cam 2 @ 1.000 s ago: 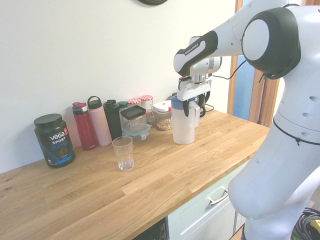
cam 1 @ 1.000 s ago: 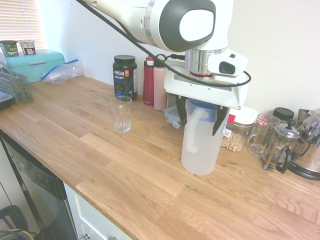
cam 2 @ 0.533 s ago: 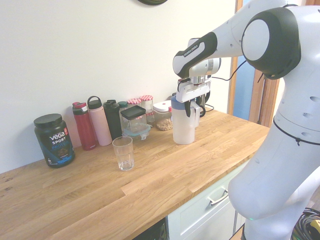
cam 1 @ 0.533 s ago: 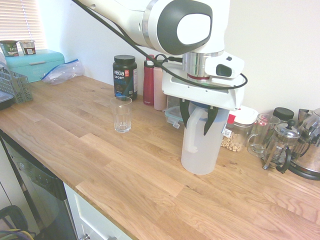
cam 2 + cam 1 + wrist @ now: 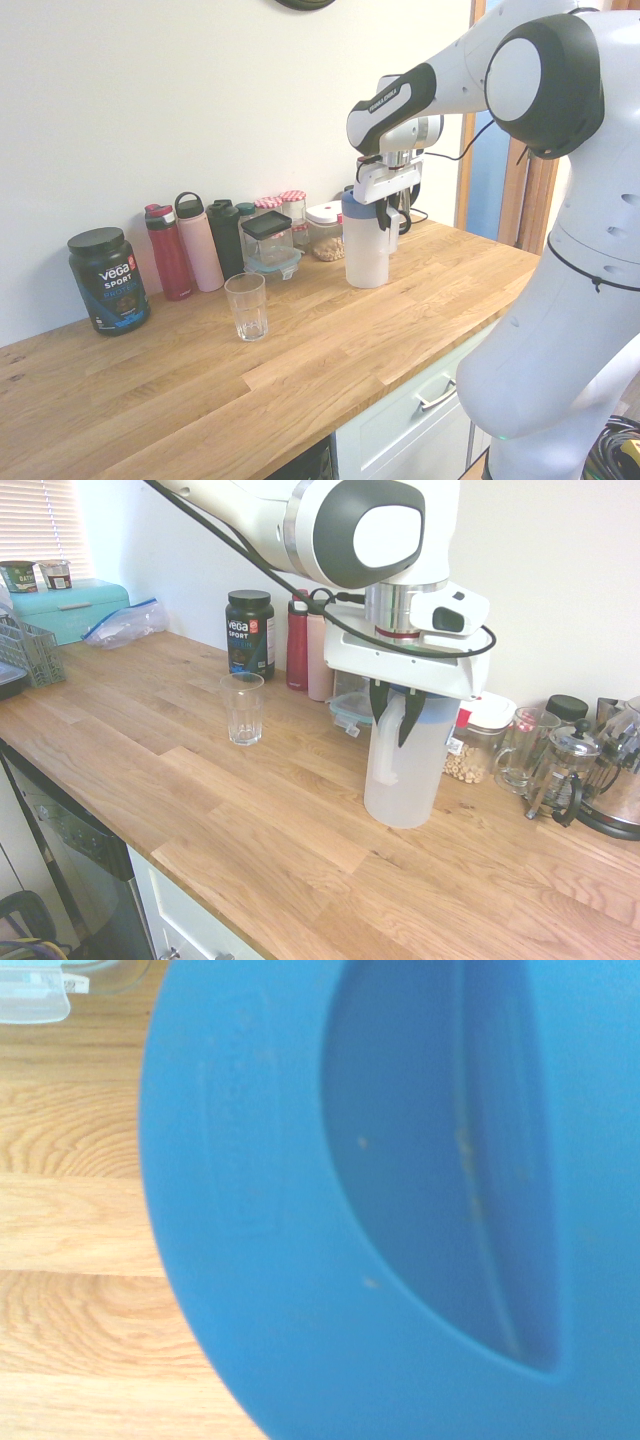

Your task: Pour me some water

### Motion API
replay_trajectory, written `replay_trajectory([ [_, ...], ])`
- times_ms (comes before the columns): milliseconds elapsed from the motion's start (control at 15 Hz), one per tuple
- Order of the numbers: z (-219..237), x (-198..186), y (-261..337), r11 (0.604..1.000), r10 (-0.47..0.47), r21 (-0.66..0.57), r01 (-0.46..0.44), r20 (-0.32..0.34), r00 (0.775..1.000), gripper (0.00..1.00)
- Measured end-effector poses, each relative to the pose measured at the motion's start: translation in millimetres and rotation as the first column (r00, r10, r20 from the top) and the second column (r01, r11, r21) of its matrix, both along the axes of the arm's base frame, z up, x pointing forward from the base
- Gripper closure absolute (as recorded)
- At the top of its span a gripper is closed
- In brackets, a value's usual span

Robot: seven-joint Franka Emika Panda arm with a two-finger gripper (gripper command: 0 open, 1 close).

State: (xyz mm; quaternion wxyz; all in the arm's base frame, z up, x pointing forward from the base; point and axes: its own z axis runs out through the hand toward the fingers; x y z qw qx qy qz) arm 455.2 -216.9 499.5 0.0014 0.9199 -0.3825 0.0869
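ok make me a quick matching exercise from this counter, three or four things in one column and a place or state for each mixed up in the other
Things:
1. gripper
2. drinking glass
3. protein tub
4. jug

Places or states:
A. empty, standing alone
B. dark, beside the red bottle
C. closed around a white handle
D. blue lid, upright on the worktop

Pairs: 1-C, 2-A, 3-B, 4-D

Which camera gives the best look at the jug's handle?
The first exterior view: the white handle faces it, pinched by the gripper. The second exterior view shows mostly the jug body; the wrist view only its blue lid.
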Motion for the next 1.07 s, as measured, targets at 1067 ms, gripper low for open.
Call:
replay_trajectory([
  [1067,84.4,-11.9,98.6,0.807,0.571,-0.137,-0.574,-0.066,0.818,1.00],
])
